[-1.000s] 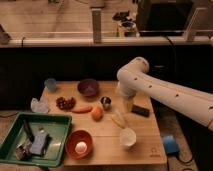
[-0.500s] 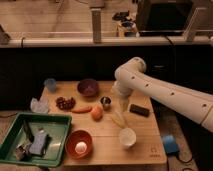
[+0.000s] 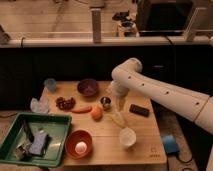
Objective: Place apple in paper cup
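1. The white arm (image 3: 165,92) reaches in from the right and bends down over the middle of the table (image 3: 102,156); its end effector (image 3: 120,103) hangs low just right of the small metal cup (image 3: 105,102) and above a pale yellowish item (image 3: 117,119); how far it is open cannot be told, and nothing can be seen in its hold.
2. The apple (image 3: 96,113) lies on the table near the middle, left of the end effector and apart from it; the carrot (image 3: 81,109) lies just to its left, and the metal cup stands just beyond it on the far side.
3. The paper cup (image 3: 127,137) stands upright toward the near right of the table, nearer than the apple and to its right, with the yellowish item between them.
4. On the far side sit a purple bowl (image 3: 88,87) and a blue cup (image 3: 50,84); a dark red grape cluster (image 3: 65,103) lies left of the carrot; a dark block (image 3: 139,110) lies right of the end effector.
5. At the near left a green tray (image 3: 56,120) holds several items; beside it an orange bowl (image 3: 73,137) holds a white round thing.
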`<control>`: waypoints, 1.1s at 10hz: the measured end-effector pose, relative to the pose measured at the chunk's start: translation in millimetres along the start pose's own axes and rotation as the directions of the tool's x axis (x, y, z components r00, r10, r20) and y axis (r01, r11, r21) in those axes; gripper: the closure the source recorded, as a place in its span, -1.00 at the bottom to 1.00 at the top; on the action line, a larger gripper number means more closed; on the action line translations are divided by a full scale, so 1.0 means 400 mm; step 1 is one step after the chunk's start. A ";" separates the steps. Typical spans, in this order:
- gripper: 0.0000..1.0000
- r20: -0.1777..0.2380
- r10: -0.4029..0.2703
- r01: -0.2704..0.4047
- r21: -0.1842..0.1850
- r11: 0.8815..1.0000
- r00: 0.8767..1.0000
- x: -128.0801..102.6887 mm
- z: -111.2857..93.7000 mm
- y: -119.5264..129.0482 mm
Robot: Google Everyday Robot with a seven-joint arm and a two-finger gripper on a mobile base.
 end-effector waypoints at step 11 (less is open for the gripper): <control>-0.60 0.102 -0.054 0.057 -0.019 0.998 0.993 -0.095 0.130 -0.050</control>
